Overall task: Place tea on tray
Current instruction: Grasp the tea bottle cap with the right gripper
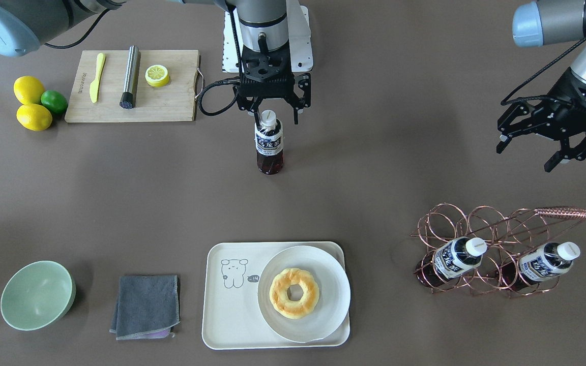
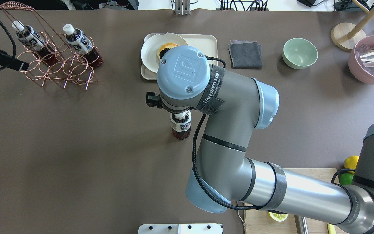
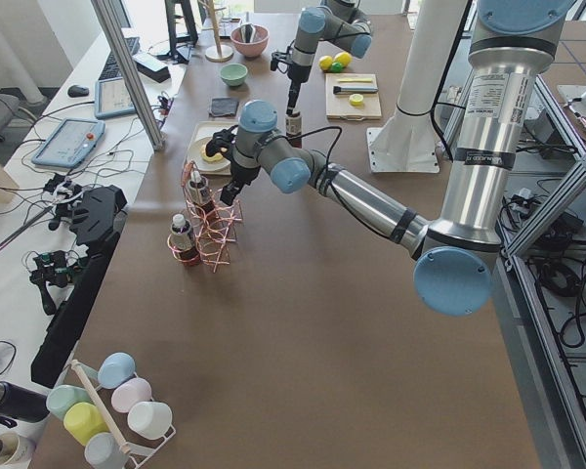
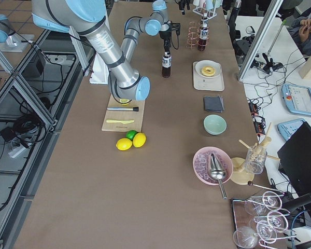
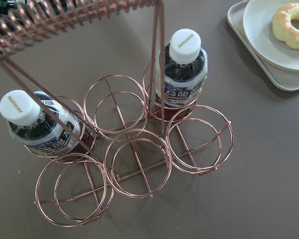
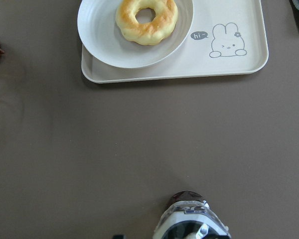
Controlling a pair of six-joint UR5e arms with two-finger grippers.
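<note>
A tea bottle (image 1: pixel 269 145) with a white cap stands upright on the brown table, mid-table on the robot's side of the tray. It also shows in the overhead view (image 2: pixel 180 128) and at the bottom of the right wrist view (image 6: pixel 192 224). My right gripper (image 1: pixel 274 116) is open, its fingers on either side of the cap, apart from it. The cream tray (image 1: pixel 232 315) holds a white plate (image 1: pixel 331 284) with a doughnut (image 1: pixel 294 293); its bear-drawing half is bare. My left gripper (image 1: pixel 524 152) is open and empty above the copper wire rack (image 1: pixel 476 223).
The rack holds two more alike bottles (image 5: pixel 182 74) (image 5: pixel 37 127). A wooden cutting board (image 1: pixel 171 101) with a yellow knife, metal cylinder and lemon half lies beside the robot base. Lemons and a lime (image 1: pixel 33 104), a green bowl (image 1: pixel 37 295) and a grey cloth (image 1: pixel 145 305) lie around.
</note>
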